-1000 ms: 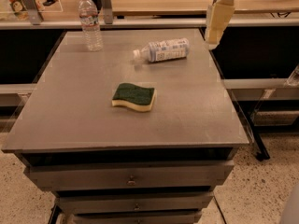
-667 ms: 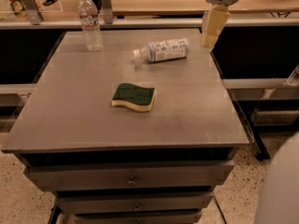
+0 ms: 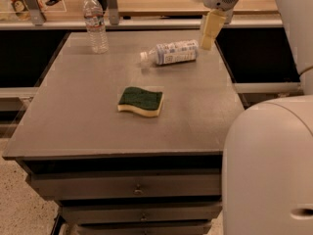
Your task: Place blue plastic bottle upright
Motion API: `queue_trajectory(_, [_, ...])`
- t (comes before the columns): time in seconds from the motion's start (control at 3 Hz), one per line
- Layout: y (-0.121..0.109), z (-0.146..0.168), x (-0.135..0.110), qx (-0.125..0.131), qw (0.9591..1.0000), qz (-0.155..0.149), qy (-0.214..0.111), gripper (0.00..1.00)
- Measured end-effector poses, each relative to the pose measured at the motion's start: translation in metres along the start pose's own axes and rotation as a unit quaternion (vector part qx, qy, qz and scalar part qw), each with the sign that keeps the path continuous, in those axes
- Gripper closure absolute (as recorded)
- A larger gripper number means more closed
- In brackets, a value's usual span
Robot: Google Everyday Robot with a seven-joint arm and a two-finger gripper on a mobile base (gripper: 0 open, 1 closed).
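Observation:
The blue plastic bottle [image 3: 172, 53] lies on its side at the back right of the grey table [image 3: 88, 116]. Its white cap points left and its pale blue-and-white label faces up. My gripper [image 3: 209, 38] hangs from the arm at the top right, just right of the bottle's base and slightly above the table. It holds nothing that I can see.
A clear ribbed water bottle [image 3: 96, 23] stands upright at the back left. A green-and-yellow sponge [image 3: 141, 101] lies in the middle of the table. The robot's white body [image 3: 269, 170] fills the lower right. A counter runs behind the table.
My gripper has moved left and down toward the bottle's base. The robot's white body has come into view at the lower right. The bottle and sponge have not moved.

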State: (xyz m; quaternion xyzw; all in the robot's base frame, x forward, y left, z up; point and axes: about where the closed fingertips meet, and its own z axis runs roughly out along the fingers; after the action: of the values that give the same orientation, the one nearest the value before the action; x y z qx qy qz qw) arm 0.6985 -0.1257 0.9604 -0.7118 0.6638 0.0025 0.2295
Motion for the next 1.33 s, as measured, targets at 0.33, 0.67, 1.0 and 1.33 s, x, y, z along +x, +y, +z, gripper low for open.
queue_trajectory(0.33, [-0.015,0.015,-0.001,0.0,0.9995,-0.024,0.02,0.0])
queue_trajectory(0.67, [-0.021,0.037,0.005,-0.012,0.9977,-0.043,0.05,0.0])
queue_trajectory(1.0, [-0.022,0.055,0.012,-0.027,0.9952,-0.055,0.077,0.0])
queue_trajectory(1.33, [-0.02,0.069,0.021,-0.033,0.9953,-0.051,0.075,0.0])
